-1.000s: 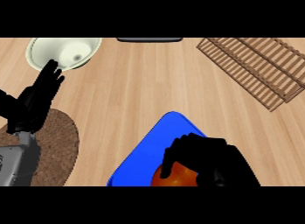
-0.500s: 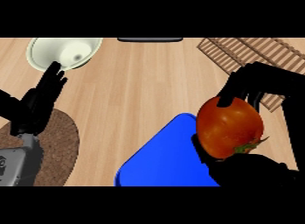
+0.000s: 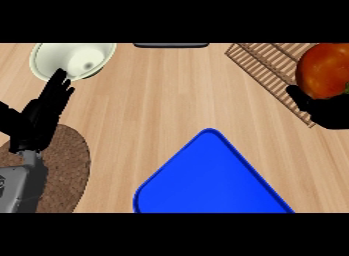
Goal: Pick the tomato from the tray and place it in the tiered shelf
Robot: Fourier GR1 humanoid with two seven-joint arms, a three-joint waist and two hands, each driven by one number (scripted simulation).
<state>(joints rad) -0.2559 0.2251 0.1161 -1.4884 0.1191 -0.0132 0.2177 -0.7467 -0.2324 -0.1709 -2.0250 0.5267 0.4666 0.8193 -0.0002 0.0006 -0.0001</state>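
Observation:
The red-orange tomato [image 3: 330, 70] is at the right edge, held up over the wooden slatted tiered shelf [image 3: 269, 62]. My right hand [image 3: 332, 112] is curled round the tomato from below, and part of the hand runs out of view. The blue tray [image 3: 206, 180] lies low in the middle with nothing on it. My left hand [image 3: 37, 115] rests open at the left, fingers pointing up.
A pale green bowl [image 3: 73, 60] stands at the back left. A round brown mat [image 3: 66, 165] lies under my left forearm. A dark object [image 3: 171, 45] sits at the back edge, centre. Bare wood counter lies between the tray and the bowl.
My right hand has lifted the tomato off the tray and carried it right and back, to above the shelf. The left hand has stayed put.

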